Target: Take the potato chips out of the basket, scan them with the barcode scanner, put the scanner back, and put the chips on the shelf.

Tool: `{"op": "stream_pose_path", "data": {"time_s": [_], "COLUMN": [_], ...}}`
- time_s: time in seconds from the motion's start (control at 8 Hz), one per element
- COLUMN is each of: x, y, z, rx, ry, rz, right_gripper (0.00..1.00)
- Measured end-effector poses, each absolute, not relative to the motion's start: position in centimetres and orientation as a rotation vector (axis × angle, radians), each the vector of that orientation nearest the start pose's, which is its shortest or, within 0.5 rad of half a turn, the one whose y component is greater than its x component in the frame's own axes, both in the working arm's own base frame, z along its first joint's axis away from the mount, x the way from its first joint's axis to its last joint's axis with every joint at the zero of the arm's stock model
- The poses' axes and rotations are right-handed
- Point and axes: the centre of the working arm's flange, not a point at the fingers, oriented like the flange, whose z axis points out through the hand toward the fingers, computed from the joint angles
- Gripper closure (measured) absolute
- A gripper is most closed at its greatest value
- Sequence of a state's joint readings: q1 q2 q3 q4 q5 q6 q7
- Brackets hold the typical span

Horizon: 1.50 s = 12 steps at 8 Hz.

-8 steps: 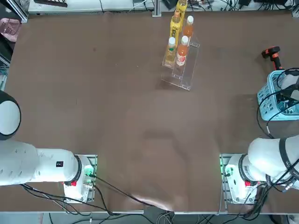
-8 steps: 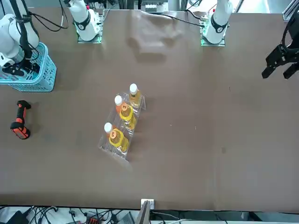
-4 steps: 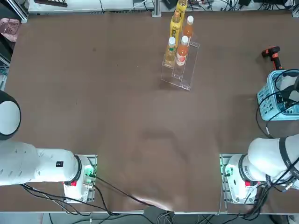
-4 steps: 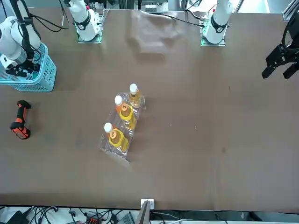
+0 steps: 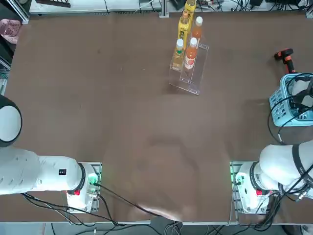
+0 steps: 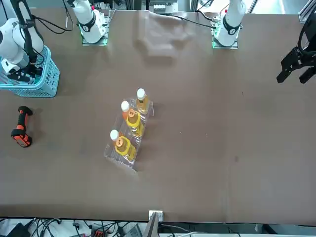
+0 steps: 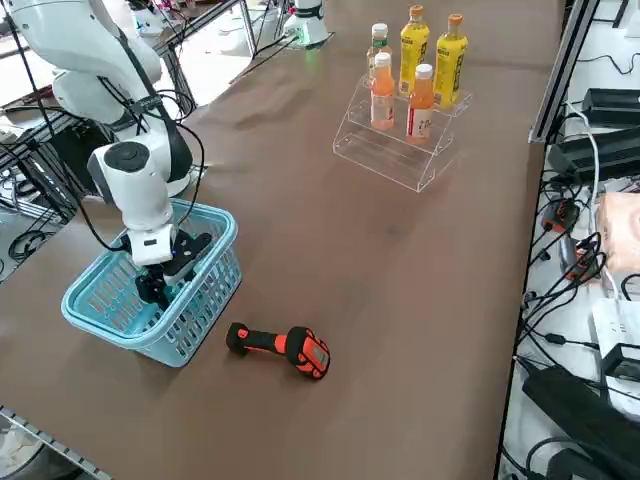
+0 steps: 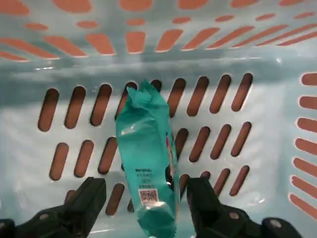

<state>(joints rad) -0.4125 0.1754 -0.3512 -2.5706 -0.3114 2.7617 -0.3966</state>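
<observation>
On the far side of the table, around mid-width, there's the clear shelf [image 5: 199,81], sitting at a bit of an angle w/ 5 bottles [image 5: 190,56] on it: 2 orange w/ white caps, 1 paler yellow w/ a white cap, 2 bright yellow. Bare clear plastic shows on the end nearer the robot.

Way over to the right is the barcode scanner [image 7: 307,352], black + red-orange, lying on the table near the basket [image 7: 205,310]. Handle end is the bit closest to the basket, head points away from it.

Then the light blue basket itself, w/ the R arm [image 7: 140,185] reaching down into it. Right gripper [image 8: 147,198] is inside, jaws wide open, one finger each side of the chips packet [image 8: 148,163]. Gap btwn packet & each fingertip in the wrist view, so it's def not gripped.

Chips = teal packet lying in the basket. Long axis runs roughly square to the line btwn the 2 fingertips, w/ a slight lean. Crimped end points out past the fingers toward a slotted wall; the end w/ the QR code is btwn them, approx.
</observation>
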Motion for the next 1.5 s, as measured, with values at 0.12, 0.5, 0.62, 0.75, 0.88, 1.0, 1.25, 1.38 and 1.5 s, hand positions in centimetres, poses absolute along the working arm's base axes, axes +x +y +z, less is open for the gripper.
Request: {"op": "stream_pose_path", "data": {"time_s": [0.12, 0.5, 0.62, 0.75, 0.88, 1.0, 1.25, 1.38, 1.5], "x": [33.01, 32.98, 32.98, 32.97, 32.96, 32.96, 32.96, 32.96, 32.98], "y": [-30.56, -30.54, -30.53, -30.53, -30.54, -30.55, -30.57, -30.58, -30.64], "z": [20.36, 19.82, 19.76, 19.71, 19.68, 19.68, 19.69, 19.70, 19.74], "rx": [-3.297, -3.298, -3.298, -3.298, -3.298, -3.298, -3.298, -3.298, -3.299], "ry": [0.114, 0.099, 0.098, 0.097, 0.097, 0.093, 0.091, 0.090, 0.091], "rz": [0.133, 0.136, 0.136, 0.137, 0.137, 0.137, 0.137, 0.136, 0.134], "right_gripper": [0.00, 0.03, 0.04, 0.05, 0.10, 0.18, 0.28, 0.32, 0.39]}}
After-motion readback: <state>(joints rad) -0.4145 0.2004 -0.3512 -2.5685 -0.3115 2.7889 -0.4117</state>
